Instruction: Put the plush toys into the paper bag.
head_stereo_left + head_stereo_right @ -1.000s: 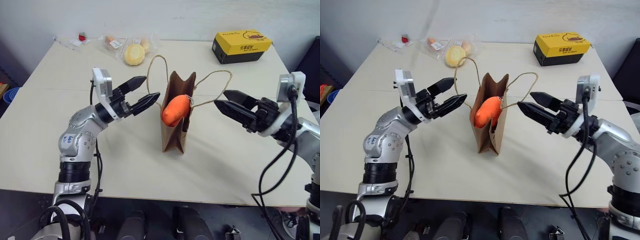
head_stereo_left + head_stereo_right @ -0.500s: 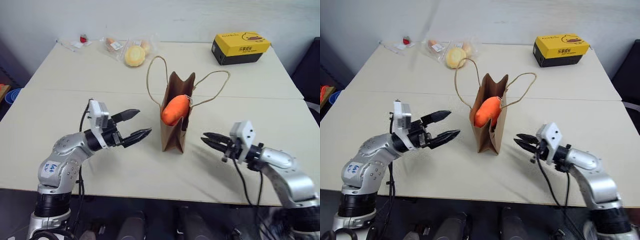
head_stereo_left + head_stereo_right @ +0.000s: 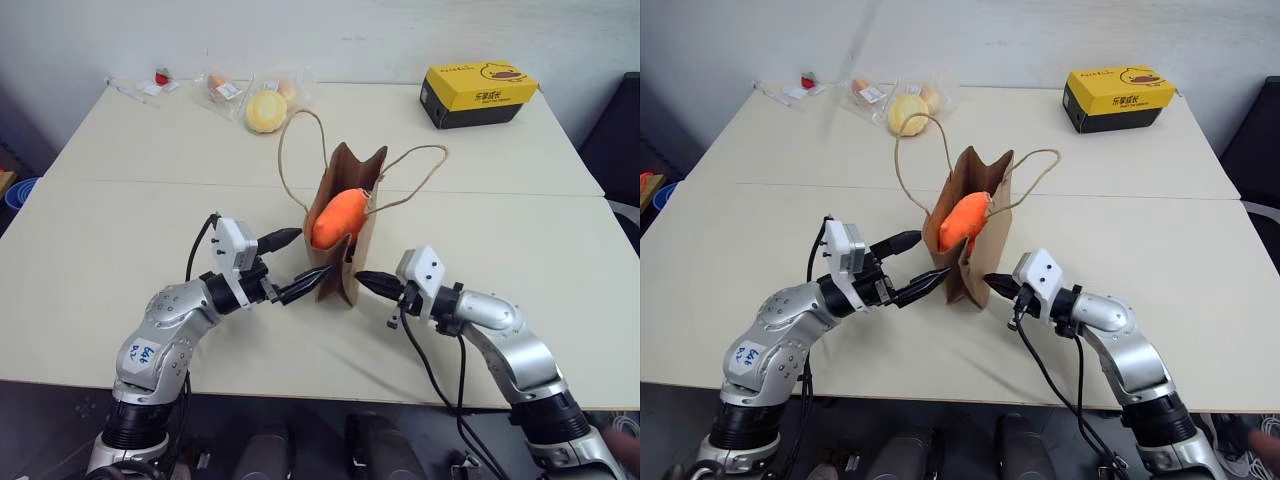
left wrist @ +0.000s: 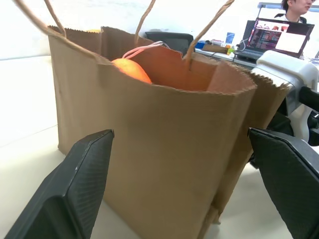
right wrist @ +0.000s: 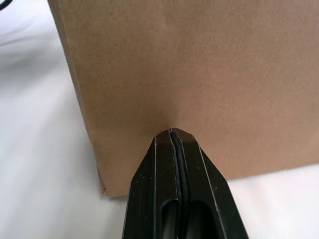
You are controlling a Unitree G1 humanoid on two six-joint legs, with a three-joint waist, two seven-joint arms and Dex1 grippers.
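Your desk (image 3: 120, 220) is a pale cream surface with a seam running across it behind the bag; everything stands or lies on it.

The paper bag (image 3: 345, 250) stands upright near the middle of the desk, mouth open, its two cord handles (image 3: 285, 165) looping up and outward; it leans slightly.

The orange fish plush (image 3: 337, 217) sits in the bag's mouth, its upper part showing above the rim; in the left wrist view you see its top just inside the near wall (image 4: 130, 69).

The yellow-and-black box (image 3: 478, 93) lies at the far right of the desk, well apart from the bag.

Your left end effector (image 3: 292, 263) has its fingers spread wide, empty, tips just at the bag's left side; one finger (image 3: 278, 238) is farther back, the other nearer the front, both well above the bag's base; in the wrist view the fingers stand either side of the bag's wall.

Your right end effector (image 3: 368, 281) has its fingers pressed together on nothing, tip against the bag's lower right side; the right wrist view shows the joined tip (image 5: 172, 133) at the brown paper.

The wrapped yellow round item (image 3: 267, 108) lies at the far left edge among clear packets.

The small red-and-white plush (image 3: 162, 75) lies at the far left corner, well apart from the bag.
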